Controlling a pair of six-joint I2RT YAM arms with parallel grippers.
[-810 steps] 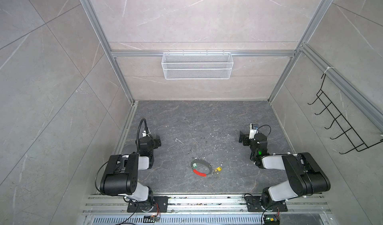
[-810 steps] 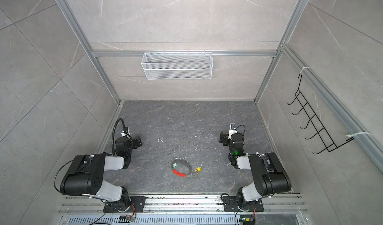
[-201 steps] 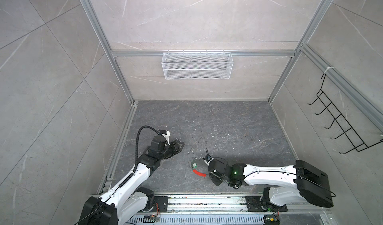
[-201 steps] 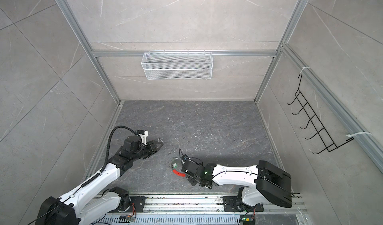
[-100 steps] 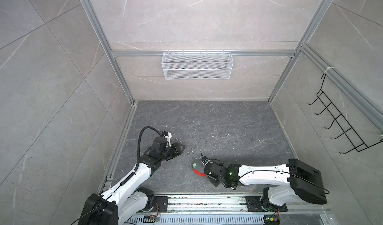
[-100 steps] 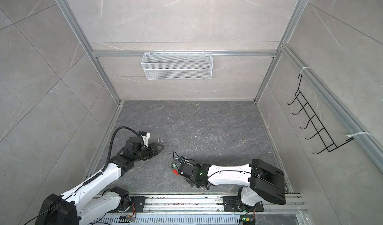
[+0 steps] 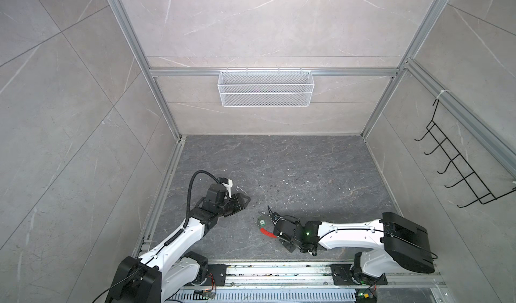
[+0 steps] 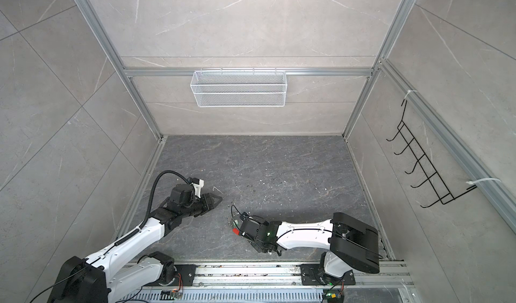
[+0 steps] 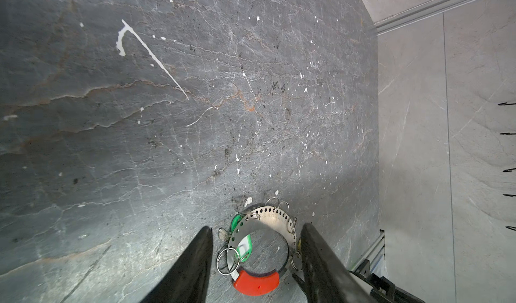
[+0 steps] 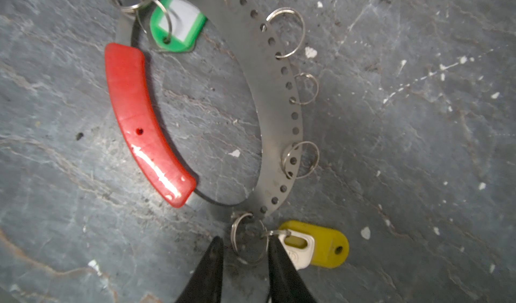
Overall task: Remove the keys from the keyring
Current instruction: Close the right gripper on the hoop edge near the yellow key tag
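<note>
Grey marbled tile walls (image 7: 69, 106) in an aluminium frame close in three sides. They surround the dark veined stone counter (image 7: 293, 162), which is flecked white and scuffed. A white wire basket (image 7: 265, 88) hangs on the back wall, far beyond both sets of fingers. A black wire hook rack (image 7: 458, 167) hangs on the side wall past the right arm.

The left fingers (image 9: 195, 265) are spread wide and hold nothing. They point toward the keyring (image 7: 261, 220), which lies flat on the counter ahead of their tips and clear of them. A hooked white scratch (image 9: 139, 44) marks the counter farther out beyond them.

The right fingers (image 10: 209, 268) are low over the counter and narrowly apart. They stand either side of a small split ring (image 10: 233, 237) at the near end of the keyring's perforated grey band. I cannot tell whether they pinch it.

The yellow-tagged key (image 10: 326, 245) lies just beside one right finger, its pale head partly under that finger. The red sleeve (image 10: 139, 120) curves away beyond the tips. The green-tagged key (image 10: 178, 22) lies farthest from them, at the sleeve's far end.
</note>
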